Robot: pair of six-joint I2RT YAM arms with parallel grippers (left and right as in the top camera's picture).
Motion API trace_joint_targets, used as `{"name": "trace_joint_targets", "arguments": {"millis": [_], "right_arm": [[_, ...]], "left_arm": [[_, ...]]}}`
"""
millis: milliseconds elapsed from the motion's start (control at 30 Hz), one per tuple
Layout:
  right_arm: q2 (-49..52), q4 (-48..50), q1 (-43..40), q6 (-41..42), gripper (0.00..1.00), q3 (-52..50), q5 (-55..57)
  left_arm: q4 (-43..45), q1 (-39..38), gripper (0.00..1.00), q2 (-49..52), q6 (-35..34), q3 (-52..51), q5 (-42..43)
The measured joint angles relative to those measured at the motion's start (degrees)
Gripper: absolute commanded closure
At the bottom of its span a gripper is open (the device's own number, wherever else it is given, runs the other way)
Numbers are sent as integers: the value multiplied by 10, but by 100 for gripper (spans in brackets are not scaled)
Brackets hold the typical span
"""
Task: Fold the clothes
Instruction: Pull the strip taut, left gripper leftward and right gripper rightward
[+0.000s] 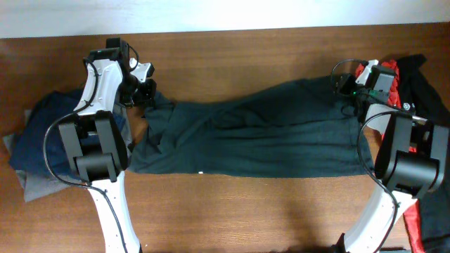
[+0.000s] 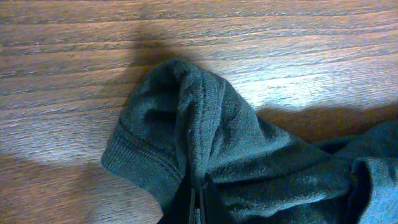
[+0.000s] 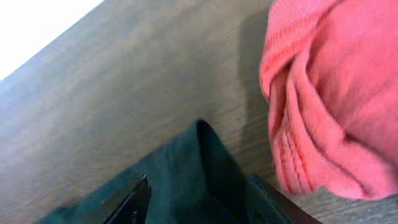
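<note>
- Pinching a fold of the dark green shirt (image 2: 249, 149), my left gripper (image 2: 200, 198) is clamped shut.
- My right gripper (image 3: 202, 190) stands apart, fingers (image 3: 134, 200) straddling that shirt's corner, beside the red shirt (image 3: 336, 93).

Bench (image 1: 232, 211): brown wood, grain running left to right, with soft light patches and shadows across it.
White strip (image 1: 281, 13): plain and bright, lying beyond the bench's far edge.
</note>
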Motion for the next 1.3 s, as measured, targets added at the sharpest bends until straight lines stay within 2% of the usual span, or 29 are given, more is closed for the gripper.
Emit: {"name": "trace_joint_targets", "arguments": {"millis": [67,100,200,267,367,567,867,1100,1300], "right_arm": [[4,9,2,1,46,2,1],[5,13,3,1,52,2,2],[11,21,9,-3,80,2,7],[14,23,13,-1,89,2,9],[16,21,15,0,96,2,3],[15,20,-10,3,96,7,-70],[-50,2,-114,3,96,9,-252],[-79,-99,-143,1,96,14,-325],[-80,-209,-164,-16,96,15,-342]], "left_arm": [[0,0,100,0,0,0,1],[0,0,99,0,0,0,2],[1,0,99,0,0,0,2],[2,0,100,0,0,0,3],[2,0,100,0,0,0,3],[2,0,99,0,0,0,4],[2,0,100,0,0,0,5],[0,0,99,0,0,0,6],[-3,0,99,0,0,0,6]]}}
